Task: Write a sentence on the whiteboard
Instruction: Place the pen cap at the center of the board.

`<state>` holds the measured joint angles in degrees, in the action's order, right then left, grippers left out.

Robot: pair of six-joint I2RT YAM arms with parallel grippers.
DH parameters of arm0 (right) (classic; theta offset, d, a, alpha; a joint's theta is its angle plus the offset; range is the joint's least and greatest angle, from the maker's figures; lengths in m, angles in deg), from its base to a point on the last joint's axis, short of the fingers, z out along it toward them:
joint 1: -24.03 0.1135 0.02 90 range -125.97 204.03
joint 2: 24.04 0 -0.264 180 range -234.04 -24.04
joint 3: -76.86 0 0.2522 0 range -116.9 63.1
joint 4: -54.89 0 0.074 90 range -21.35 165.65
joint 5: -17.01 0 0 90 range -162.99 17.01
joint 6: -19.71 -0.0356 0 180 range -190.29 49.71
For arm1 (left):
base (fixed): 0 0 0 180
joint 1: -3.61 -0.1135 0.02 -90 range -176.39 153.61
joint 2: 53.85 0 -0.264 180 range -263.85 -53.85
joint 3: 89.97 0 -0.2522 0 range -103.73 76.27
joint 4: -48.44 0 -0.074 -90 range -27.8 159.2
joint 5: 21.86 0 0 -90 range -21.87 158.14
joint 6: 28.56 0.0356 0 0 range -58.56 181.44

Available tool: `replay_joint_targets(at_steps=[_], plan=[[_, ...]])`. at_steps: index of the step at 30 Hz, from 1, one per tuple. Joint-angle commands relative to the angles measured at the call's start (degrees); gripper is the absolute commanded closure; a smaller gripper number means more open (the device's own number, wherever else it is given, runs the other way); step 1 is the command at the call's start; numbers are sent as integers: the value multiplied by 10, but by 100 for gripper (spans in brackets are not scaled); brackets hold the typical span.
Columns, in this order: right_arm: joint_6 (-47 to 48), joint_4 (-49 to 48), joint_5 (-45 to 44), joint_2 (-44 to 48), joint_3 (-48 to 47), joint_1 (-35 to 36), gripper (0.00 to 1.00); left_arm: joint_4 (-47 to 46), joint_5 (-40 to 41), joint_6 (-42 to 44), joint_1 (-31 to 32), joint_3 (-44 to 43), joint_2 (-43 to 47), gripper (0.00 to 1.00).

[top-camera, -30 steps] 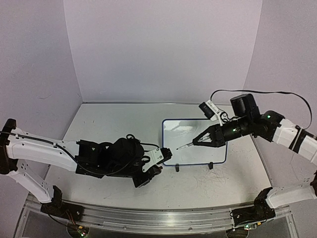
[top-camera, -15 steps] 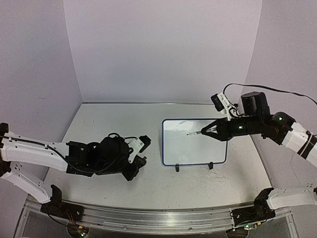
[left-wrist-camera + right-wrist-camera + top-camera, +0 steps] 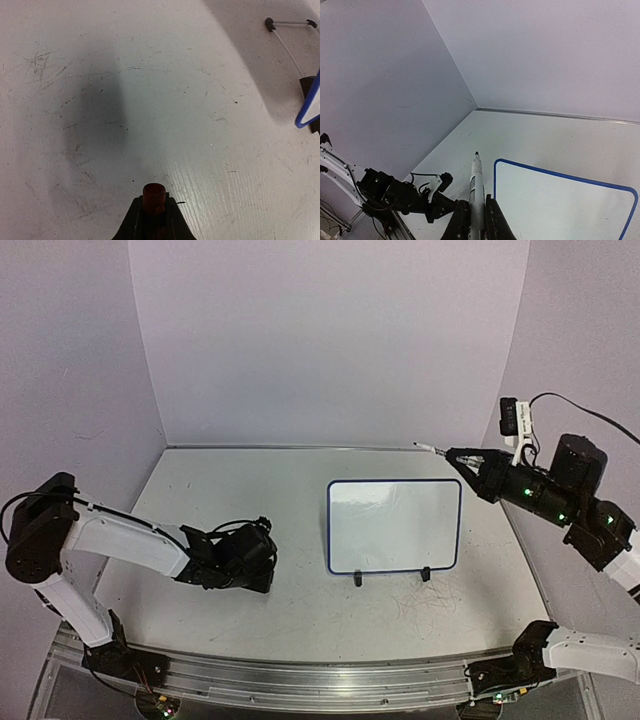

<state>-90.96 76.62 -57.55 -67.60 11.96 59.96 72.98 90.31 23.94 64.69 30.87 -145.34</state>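
The whiteboard (image 3: 395, 525) stands upright mid-table on black feet, blue-framed. Its face looks blank; the sentence does not show. My right gripper (image 3: 462, 456) is shut on a white marker (image 3: 432, 448) and holds it in the air above the board's top right corner, tip pointing left. In the right wrist view the marker (image 3: 477, 182) sticks out between the fingers (image 3: 492, 220), left of the board (image 3: 560, 200). My left gripper (image 3: 262, 578) is low over the table, left of the board, shut on a dark red cap (image 3: 154, 196).
The board's blue corner (image 3: 306, 114), a black foot (image 3: 308, 86) and the wire stand (image 3: 290, 22) show at the right of the left wrist view. The table (image 3: 230, 490) is scuffed white. Purple walls close in the back and sides. The left arm (image 3: 400, 192) lies low.
My right gripper has lifted the marker off the board face, up and to the right. My left gripper has pulled back left from the board's lower left corner and sunk toward the table.
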Motion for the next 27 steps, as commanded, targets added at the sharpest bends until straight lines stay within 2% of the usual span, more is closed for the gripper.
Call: replay_joint_targets(at_steps=[1, 4, 9, 19, 27], plan=[[-14, -48, -51, 41, 21, 1, 100, 15, 30, -54, 0, -55, -49, 100], [-14, -48, -62, 53, 31, 0, 100, 19, 44, -62, 0, -62, -63, 99], [-8, -41, -70, 53, 37, 2, 100, 22, 70, -63, 0, -59, -69, 89], [6, -48, -66, 47, 26, 1, 100, 27, 70, -65, 0, -62, -84, 83], [12, -49, -67, 60, 32, 0, 100, 48, 78, -66, 0, -59, -64, 65]])
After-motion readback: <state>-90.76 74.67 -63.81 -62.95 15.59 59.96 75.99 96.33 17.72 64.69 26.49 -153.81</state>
